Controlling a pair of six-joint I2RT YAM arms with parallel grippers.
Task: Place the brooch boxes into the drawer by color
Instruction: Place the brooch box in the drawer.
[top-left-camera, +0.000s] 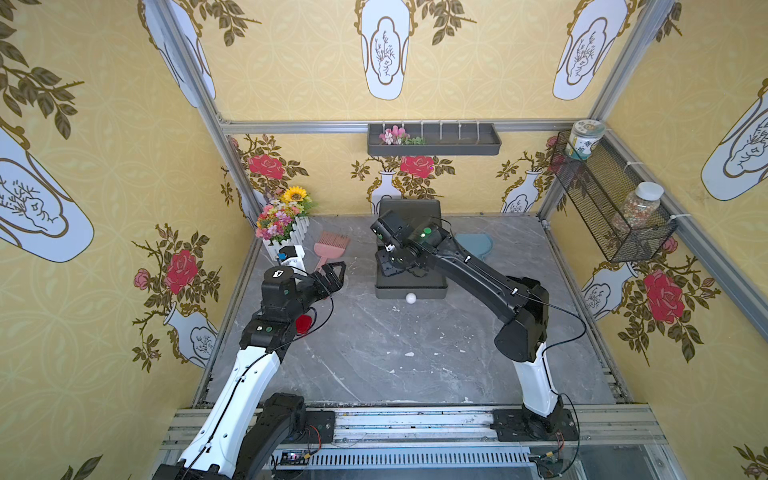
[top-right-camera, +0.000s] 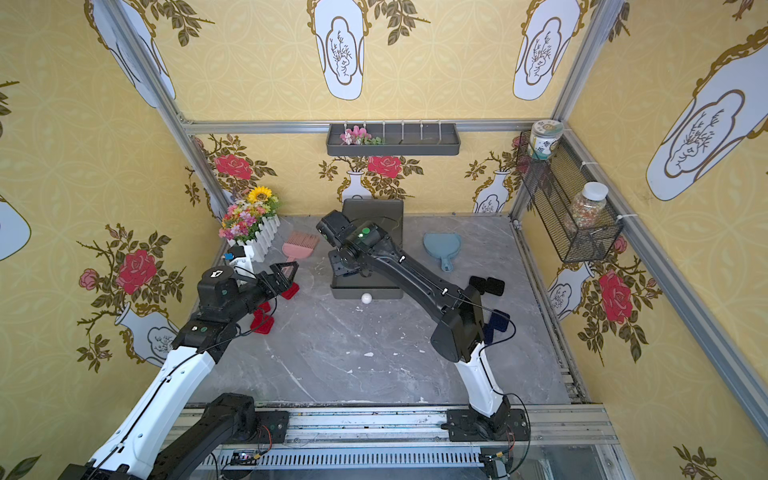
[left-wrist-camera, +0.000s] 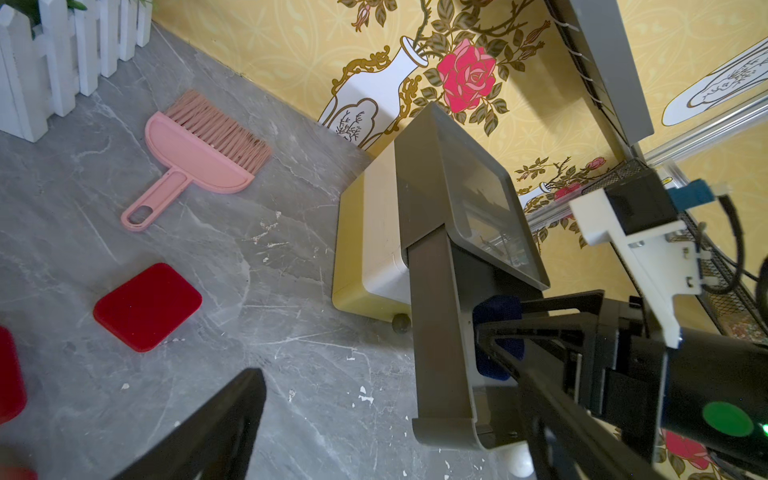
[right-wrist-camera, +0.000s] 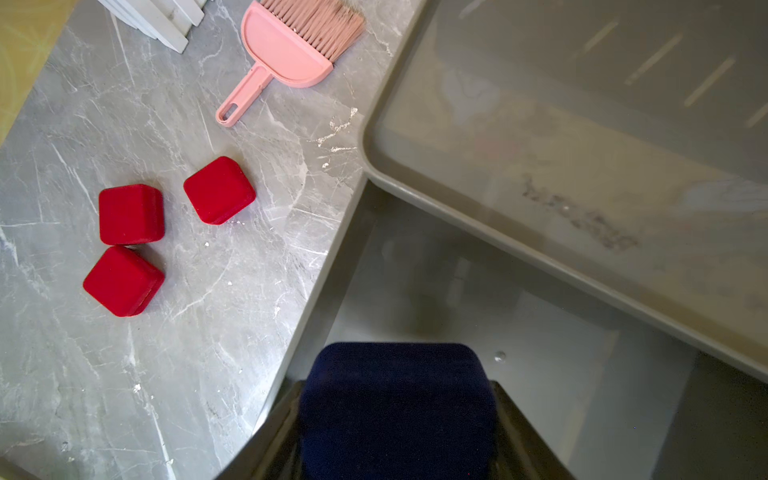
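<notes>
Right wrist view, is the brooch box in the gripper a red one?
No, the brooch box held in the right gripper is dark blue; the red boxes lie on the table.

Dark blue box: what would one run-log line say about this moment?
right gripper shut on dark blue box | above open dark grey drawer, not released | left gripper open, empty | three red boxes on table

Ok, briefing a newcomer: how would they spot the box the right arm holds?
Find the drawer chest by the back wall, its dark grey drawer open. Over it, the right gripper clamps a brooch box: dark blue, unlike the three red boxes on the table.
</notes>
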